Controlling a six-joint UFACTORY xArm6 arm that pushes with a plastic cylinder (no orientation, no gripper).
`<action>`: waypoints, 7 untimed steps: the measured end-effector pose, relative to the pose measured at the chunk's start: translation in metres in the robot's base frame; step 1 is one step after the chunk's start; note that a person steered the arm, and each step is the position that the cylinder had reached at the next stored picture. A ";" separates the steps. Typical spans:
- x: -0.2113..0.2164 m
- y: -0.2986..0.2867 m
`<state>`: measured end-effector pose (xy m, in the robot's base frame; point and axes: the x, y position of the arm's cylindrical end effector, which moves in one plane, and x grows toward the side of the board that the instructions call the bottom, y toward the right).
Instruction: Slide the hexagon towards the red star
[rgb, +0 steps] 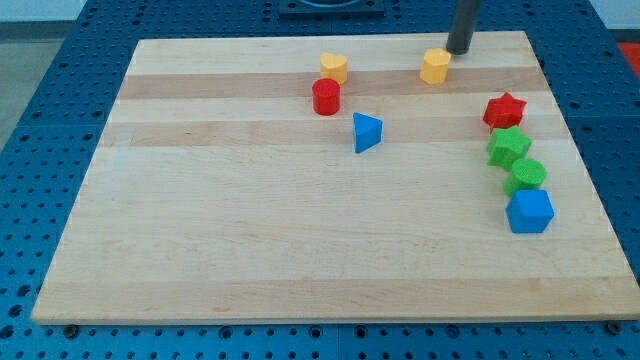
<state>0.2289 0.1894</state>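
Nearest the view's bottom: blue cube (530, 211), end of a column on the light wooden board (250, 240)'s right side. Above it: green cylinder (527, 175), green star (508, 147), red star (504, 110), adjacent ones touching or nearly. Blue triangular prism (367, 132) mid-board. Red cylinder (326, 97) just below a yellow block (334, 68), shape unclear. Yellow hexagon block (435, 66) near top edge, up-left of red star, apart. My tip (458, 51) just beside its upper right; contact unclear. Rod cut off at frame top. No claw, nothing grasped.
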 end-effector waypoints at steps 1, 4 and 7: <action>0.001 0.000; -0.025 -0.067; -0.003 -0.067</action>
<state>0.2263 0.1228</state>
